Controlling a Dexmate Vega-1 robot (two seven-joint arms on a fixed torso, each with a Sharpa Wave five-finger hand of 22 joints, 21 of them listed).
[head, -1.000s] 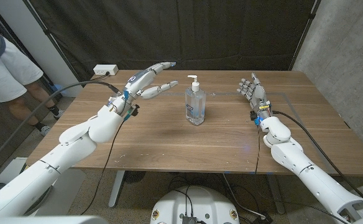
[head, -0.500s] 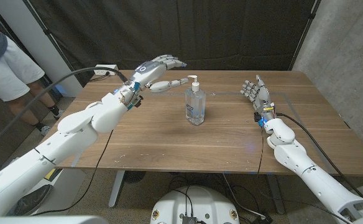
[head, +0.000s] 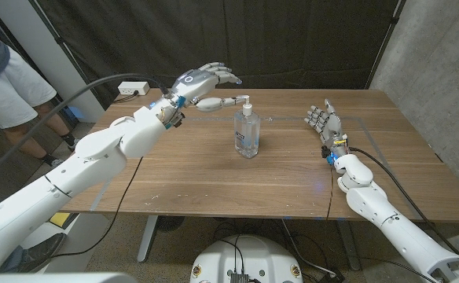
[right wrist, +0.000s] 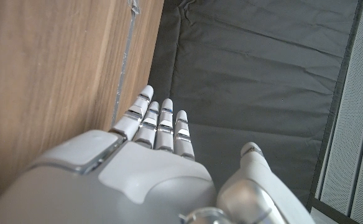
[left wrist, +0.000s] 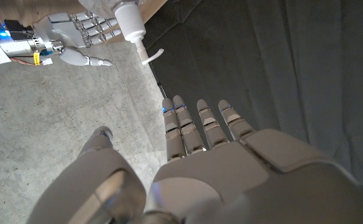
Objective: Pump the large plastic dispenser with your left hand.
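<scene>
Head view: left hand (head: 203, 81), fingers spread and holding nothing, hovers beside the clear plastic pump bottle's (head: 246, 134) white nozzle, mid-surface (head: 190, 169); right hand (head: 324, 121) waits spread, empty, near the right edge.

— Can we read anything on the clear plastic pump dispenser (head: 246, 130)?
— It carries a blue label, but the print is too small for us to read. No other text.
</scene>
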